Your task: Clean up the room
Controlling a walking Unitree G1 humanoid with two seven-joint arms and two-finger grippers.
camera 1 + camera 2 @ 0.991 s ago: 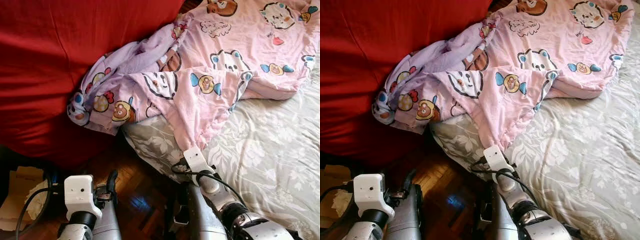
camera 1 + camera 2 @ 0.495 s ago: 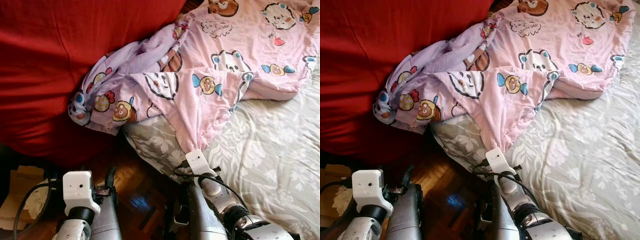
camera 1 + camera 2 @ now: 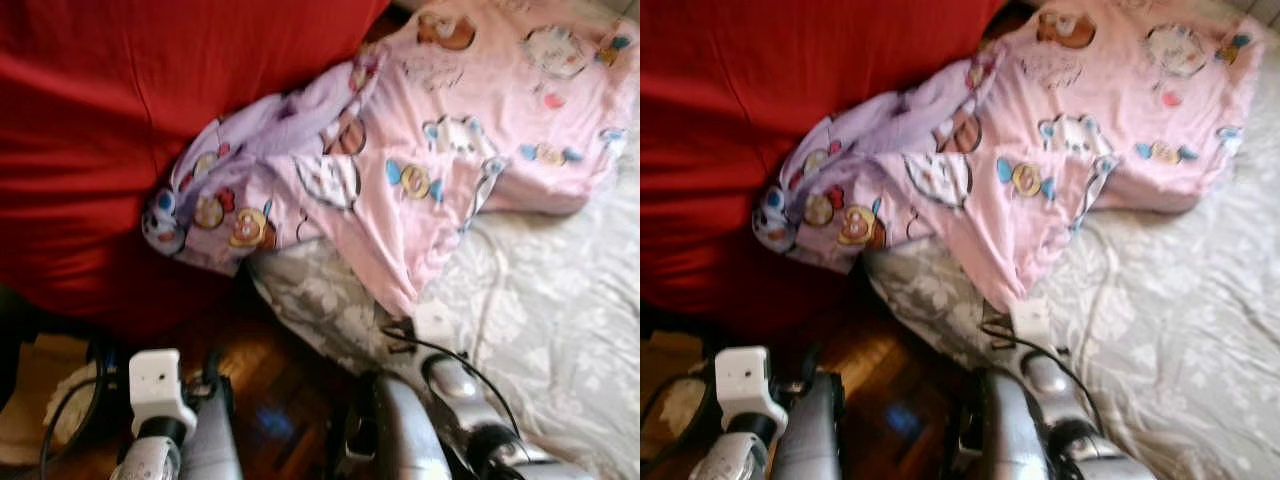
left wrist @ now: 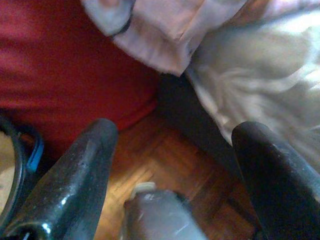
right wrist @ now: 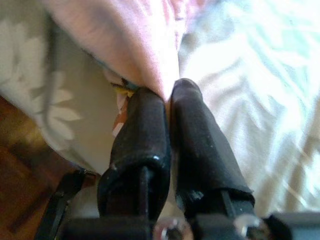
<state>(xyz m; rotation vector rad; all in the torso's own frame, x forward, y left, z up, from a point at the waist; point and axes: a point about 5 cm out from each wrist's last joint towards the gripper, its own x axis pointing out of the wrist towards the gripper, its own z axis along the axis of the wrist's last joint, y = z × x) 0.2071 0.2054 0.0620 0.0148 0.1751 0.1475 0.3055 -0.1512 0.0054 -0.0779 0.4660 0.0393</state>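
Note:
A pink blanket (image 3: 440,150) printed with cartoon animals lies crumpled across the bed, with its lilac side bunched against the red cover. Its lowest corner (image 3: 400,305) points down toward me. My right gripper (image 5: 169,97) is shut on that corner, and pink cloth comes out from between the two fingertips. My left gripper (image 4: 175,132) is open and holds nothing. It hangs low over the wooden floor (image 4: 165,160) beside the bed's corner.
The bed's grey floral sheet (image 3: 560,290) spreads to the right. A large red cover (image 3: 100,120) rises at the left. Dark wooden floor (image 3: 270,400) shows between them, with pale cardboard and paper (image 3: 40,390) at the far left.
The picture has blurred and shifted a little. My right gripper, still holding the blanket corner, has moved slightly to the right and toward me. The left arm sits a bit lower.

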